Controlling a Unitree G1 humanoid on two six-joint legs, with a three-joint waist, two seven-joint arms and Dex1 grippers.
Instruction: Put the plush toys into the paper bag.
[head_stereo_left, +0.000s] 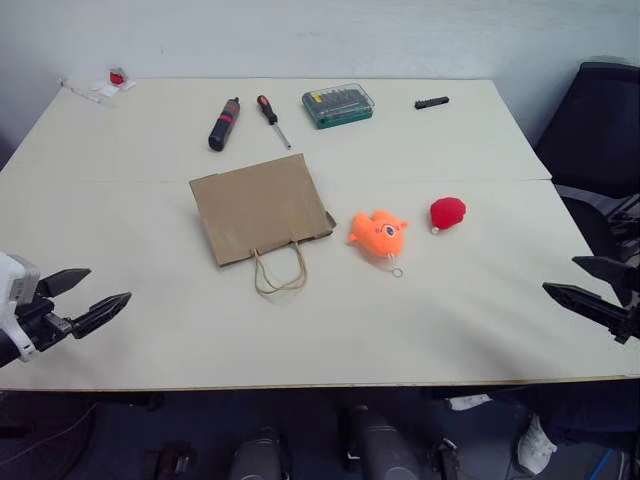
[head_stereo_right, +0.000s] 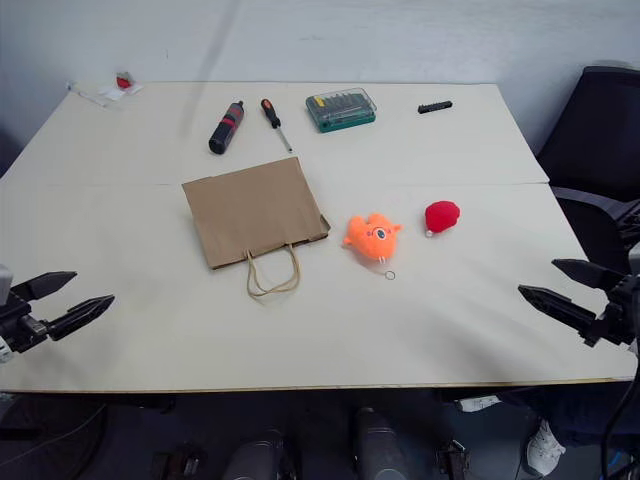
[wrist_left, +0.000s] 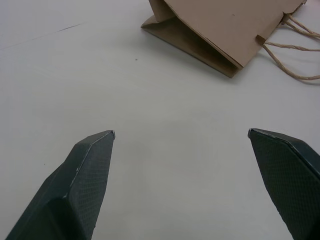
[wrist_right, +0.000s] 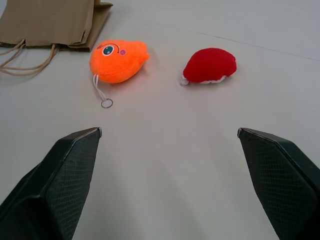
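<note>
The chief risk, as I judge it, is the plain brown kraft paper bag (head_stereo_left: 262, 208) itself: it lies flat on its side on the pale desk (head_stereo_left: 150, 300), mouth nearly closed and facing the near edge with its two thin tan looped handles (head_stereo_left: 279, 272) trailing out, so a toy pushed at it would likely slide the light bag away or crumple the lip rather than go in, unless one end effector first lifts or holds the mouth open; a second risk is the small orange fish-like plush toy with a face (head_stereo_left: 377, 233), whose soft round body may squash and slip from two thin black fingers, and whose little metal ring on a cord (head_stereo_left: 397, 271) could snag on a fingertip or the bag's edge; the smaller round red plush toy (head_stereo_left: 447, 213) is low and could roll off when nudged; the left end effector (head_stereo_left: 85, 297) hovers spread wide and empty near the desk's near left corner, the bag well apart from it, ahead and toward the middle; the right end effector (head_stereo_left: 595, 288) hangs equally spread and empty at the near right edge, with the red toy nearer to it and the orange toy farther, just beside the bag's corner, both toys apart from each other and well short of its fingertips
</note>
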